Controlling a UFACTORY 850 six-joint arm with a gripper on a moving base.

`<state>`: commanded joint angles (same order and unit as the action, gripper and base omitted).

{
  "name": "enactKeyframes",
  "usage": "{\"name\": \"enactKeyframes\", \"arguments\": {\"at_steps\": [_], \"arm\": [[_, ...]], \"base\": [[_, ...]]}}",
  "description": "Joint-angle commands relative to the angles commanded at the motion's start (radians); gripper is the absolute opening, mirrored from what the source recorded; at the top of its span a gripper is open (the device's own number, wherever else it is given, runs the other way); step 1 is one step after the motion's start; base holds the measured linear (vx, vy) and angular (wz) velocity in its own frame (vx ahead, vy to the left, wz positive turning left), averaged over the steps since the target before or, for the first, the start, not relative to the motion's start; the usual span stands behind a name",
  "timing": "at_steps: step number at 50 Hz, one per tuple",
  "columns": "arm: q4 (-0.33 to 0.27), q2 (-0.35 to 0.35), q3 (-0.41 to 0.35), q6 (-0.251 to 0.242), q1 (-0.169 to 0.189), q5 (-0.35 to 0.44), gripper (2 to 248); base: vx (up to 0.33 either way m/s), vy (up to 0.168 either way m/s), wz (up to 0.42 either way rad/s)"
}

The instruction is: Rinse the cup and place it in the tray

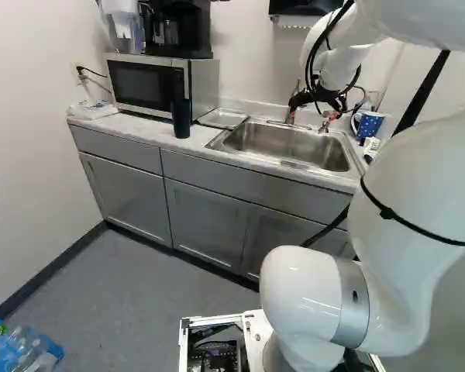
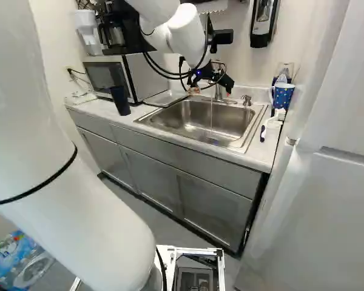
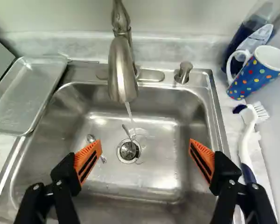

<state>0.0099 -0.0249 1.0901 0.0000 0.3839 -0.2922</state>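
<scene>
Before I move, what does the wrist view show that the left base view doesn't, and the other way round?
Only the wrist view: the drain, a spoon and the water stream.
Only the left base view: the coffee maker, dark tumbler, grey cabinets and bottled water.
Both: the sink, faucet, metal tray, polka-dot mug and gripper, open in the wrist view.

From left and right behind, base views share the sink (image 1: pixel 283 142); wrist view overlooks it closely.
</scene>
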Motion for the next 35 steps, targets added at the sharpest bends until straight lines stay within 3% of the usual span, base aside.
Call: {"name": "enactKeyframes", "arguments": {"at_steps": [35], "arm": [[0.000,0.171,0.177,0.000,-0.037,0.194,247]], "base": [[0.000,0.000,0.000]]}}
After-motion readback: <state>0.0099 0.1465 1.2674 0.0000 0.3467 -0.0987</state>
